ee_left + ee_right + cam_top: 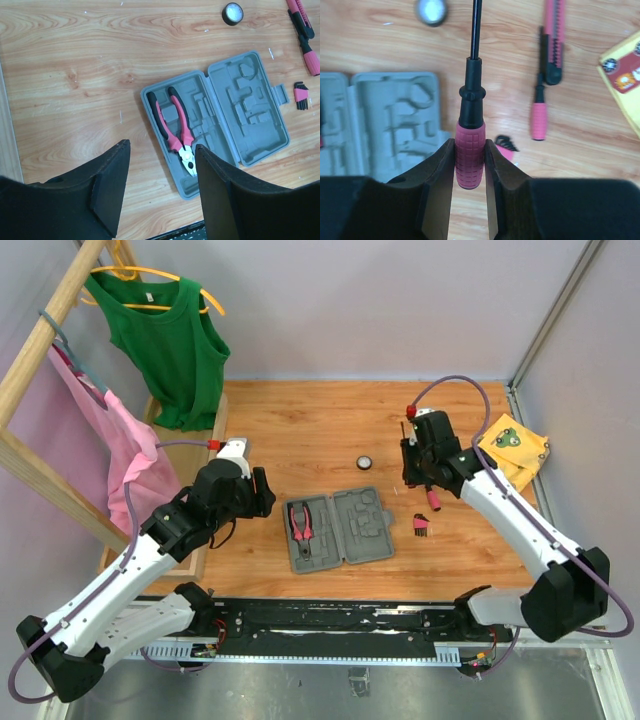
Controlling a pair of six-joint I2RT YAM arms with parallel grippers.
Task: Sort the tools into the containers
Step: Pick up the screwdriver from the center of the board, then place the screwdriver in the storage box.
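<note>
Squeezing the pink-handled screwdriver [471, 105] by its grip in the right gripper [470, 157], out over the table [300, 420] right of the open grey case [250, 125]. Hanging the left gripper [161, 147] over the table left of that case with jaws wide, holding nothing. Got pliers [176, 127] sitting in its left half.

Overhead and both close wrist views share the case [365, 525].
</note>
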